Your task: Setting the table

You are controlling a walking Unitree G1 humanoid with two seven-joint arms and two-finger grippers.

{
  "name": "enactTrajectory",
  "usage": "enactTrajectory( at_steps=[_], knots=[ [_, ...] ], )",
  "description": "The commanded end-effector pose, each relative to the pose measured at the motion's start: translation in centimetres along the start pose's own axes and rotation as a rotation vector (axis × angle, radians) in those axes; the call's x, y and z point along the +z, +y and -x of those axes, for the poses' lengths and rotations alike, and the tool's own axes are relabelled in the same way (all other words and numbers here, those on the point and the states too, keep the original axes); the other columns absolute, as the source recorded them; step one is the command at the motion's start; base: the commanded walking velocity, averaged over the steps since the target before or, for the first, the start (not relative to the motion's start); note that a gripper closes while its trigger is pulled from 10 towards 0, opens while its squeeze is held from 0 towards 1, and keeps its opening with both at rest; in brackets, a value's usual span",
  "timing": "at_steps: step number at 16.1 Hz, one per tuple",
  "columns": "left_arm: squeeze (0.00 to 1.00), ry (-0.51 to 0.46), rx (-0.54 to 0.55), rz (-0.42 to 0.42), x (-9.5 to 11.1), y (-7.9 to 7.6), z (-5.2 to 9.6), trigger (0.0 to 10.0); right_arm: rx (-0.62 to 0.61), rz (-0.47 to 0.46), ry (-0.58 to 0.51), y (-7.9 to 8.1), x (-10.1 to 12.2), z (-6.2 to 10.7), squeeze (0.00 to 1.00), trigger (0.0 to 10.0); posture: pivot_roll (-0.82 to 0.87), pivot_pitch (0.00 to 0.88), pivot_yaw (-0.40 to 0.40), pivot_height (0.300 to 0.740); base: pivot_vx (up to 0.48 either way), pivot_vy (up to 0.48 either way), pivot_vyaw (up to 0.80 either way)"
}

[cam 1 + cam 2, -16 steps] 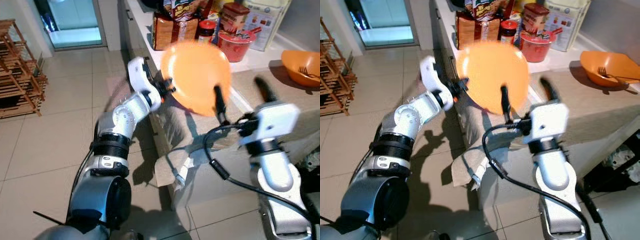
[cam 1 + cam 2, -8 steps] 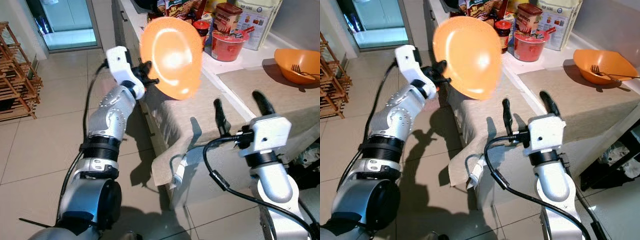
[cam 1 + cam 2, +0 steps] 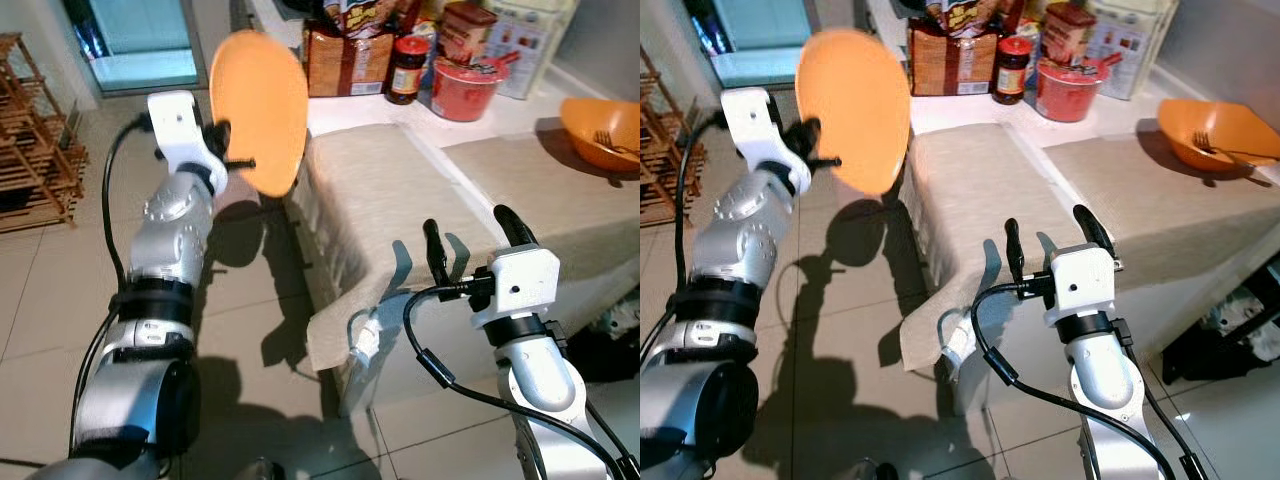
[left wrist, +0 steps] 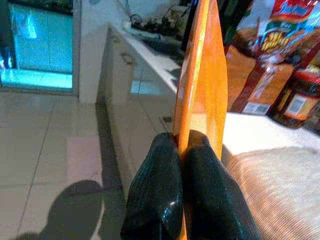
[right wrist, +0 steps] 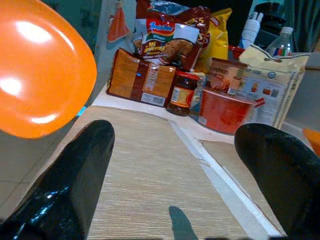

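Item: orange plate [image 3: 258,110], upper left of the frame, held on edge over the floor beside the surface [image 3: 505,130]. Left end effector [image 4: 182,150] pinched its rim. Right end effector [image 3: 466,245], fingers spread and holding nothing, stood lower right. Step judged: carrying the plate to a placemat [image 3: 385,195]. Next move likely called for levelling it over the mat, clear of the orange bowl [image 3: 603,130].

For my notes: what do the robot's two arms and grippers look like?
Both arms are silver metal with black joint bands. The left gripper and right gripper each have two long glossy black fingers on a white block. Black cables loop along both forearms.
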State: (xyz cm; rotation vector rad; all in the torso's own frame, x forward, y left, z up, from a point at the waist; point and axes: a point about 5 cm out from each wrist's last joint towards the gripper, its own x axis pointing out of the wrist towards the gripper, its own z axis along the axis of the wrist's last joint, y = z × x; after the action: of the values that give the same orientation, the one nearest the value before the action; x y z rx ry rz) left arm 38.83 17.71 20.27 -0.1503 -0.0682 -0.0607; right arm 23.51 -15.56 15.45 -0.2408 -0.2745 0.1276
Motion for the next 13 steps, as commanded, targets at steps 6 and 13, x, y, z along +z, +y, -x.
enactTrajectory(
  at_steps=[6, 13],
  knots=[
    [0.0, -0.026, 0.026, -0.202, -0.1, 3.1, 1.0, 0.0, 0.002, -0.001, 0.049, -0.1, -1.3, 0.4, 0.0, 10.0, -0.09, 0.006, 0.017, 0.74, 0.0, 0.0, 0.0],
    [0.0, -0.011, -0.049, -0.025, -1.6, 1.8, 2.0, 0.0, 0.016, -0.019, 0.09, 0.0, -2.6, 0.3, 0.0, 10.0, -0.08, 0.0, 0.006, 0.74, 0.0, 0.0, 0.0]
  ],
)
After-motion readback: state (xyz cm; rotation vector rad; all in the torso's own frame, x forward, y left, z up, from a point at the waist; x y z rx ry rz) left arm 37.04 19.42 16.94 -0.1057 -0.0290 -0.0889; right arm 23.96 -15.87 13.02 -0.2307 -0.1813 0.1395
